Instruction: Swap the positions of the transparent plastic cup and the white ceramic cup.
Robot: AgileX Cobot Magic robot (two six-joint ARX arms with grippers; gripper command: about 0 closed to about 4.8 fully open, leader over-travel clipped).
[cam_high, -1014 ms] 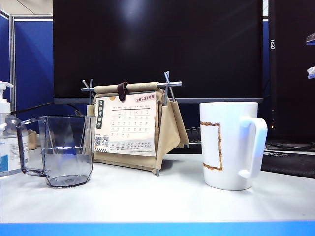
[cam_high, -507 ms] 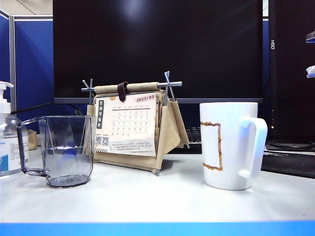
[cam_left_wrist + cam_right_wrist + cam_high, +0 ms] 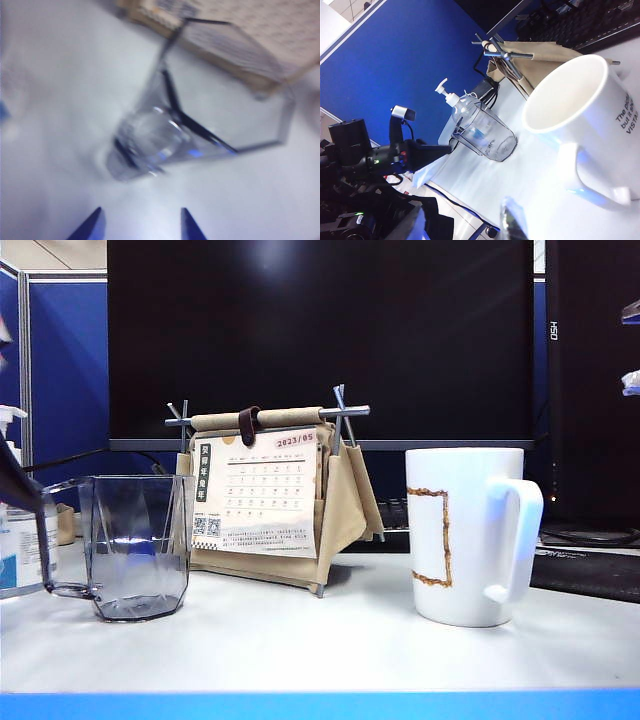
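The white worktop (image 3: 300, 640) ends in a blue front edge, and a broad bare stretch lies between the two cups, with the canvas desk calendar (image 3: 270, 495) standing behind that gap, near the dark monitor (image 3: 320, 340). The transparent plastic cup (image 3: 135, 545) stands upright on the left of the exterior view, its handle turned outward toward the pump bottle (image 3: 20, 540) just beside it. Its clear walls are grey-blue tinted, faceted into angled planes low down, with a thin straight rim. The white ceramic cup (image 3: 465, 535) stands upright well apart on the right, a tall glossy cylinder with a loop handle on its outer side and a brownish-gold rectangle outlined on its wall.

The left gripper (image 3: 140, 225) hovers beside the transparent plastic cup (image 3: 165, 135); its two blue fingers (image 3: 92, 227) stand part open and hold nothing. The picture is blurred. The right gripper (image 3: 465, 225) sits raised beside the white ceramic cup (image 3: 580, 120), apart from it, fingers (image 3: 512, 222) parted and empty; printed lettering shows on this side of the mug
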